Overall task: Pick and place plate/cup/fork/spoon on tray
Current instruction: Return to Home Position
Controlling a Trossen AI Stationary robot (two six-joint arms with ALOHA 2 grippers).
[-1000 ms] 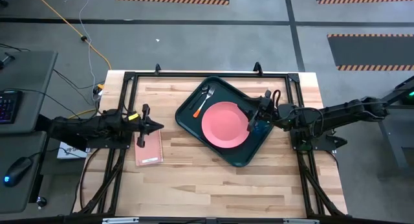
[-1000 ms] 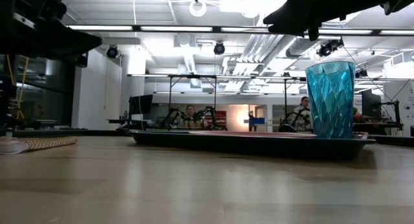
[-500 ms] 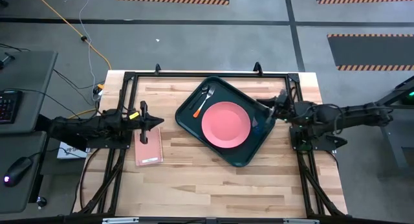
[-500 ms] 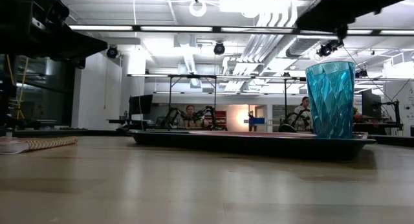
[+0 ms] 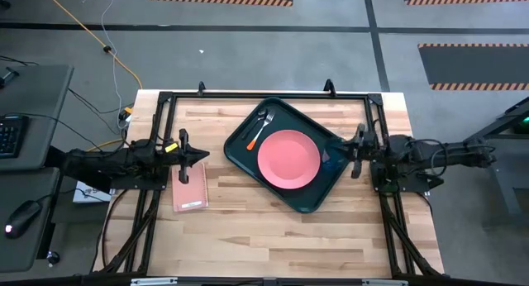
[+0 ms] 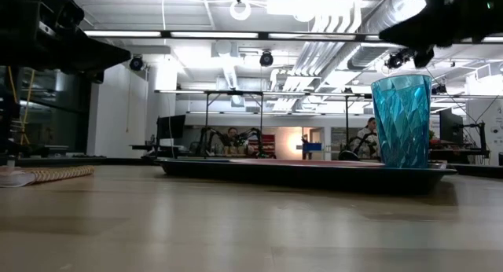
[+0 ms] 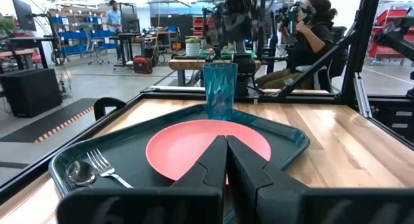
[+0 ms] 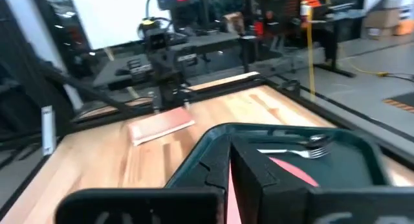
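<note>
The dark green tray point(image 5: 307, 197) lies aslant on the table's middle. On it rest the salmon-pink plate point(image 5: 288, 158), the orange-handled fork point(image 5: 254, 136) and the dark spoon point(image 5: 263, 116) at its far left corner. The teal cup point(image 5: 331, 159) stands upright at its right corner. My right gripper point(image 5: 354, 145) is shut and hangs level with its fingertips above the tray's right corner, clear of the cup point(image 6: 402, 121). Left of the tray, my left gripper point(image 5: 203, 159) is shut and level, pointing at the plate point(image 7: 207, 146) and cup point(image 7: 220, 91).
A pink rectangular slab point(image 5: 190, 188) lies on the wood below my left gripper. A black metal frame point(image 5: 264, 95) runs round the table's edges. Bare wood stretches along the near side. People sit at benches in the room beyond.
My right gripper has drawn back from the cup toward the table's right edge and shut its fingers. The cup stays upright on the tray's right corner. My left gripper has turned and shifted slightly; nothing else has moved.
</note>
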